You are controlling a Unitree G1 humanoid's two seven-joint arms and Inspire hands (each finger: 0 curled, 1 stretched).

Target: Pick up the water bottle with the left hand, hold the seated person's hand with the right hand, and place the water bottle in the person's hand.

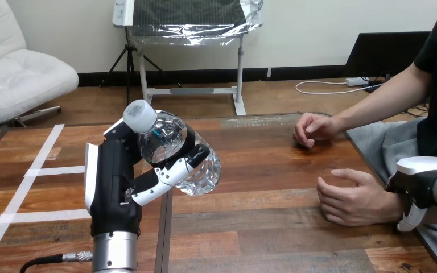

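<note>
Above the surface, the left hand held the bottle tilted in curled fingers, probably ready for delivery, while the right hand sat at the person's wrist, where I could not tell its grip.

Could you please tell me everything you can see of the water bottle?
The water bottle is clear plastic with a white cap. It is tilted, cap up-left, base lower right, raised over the wooden table. The left hand grips it, fingers curled round its middle.
</note>
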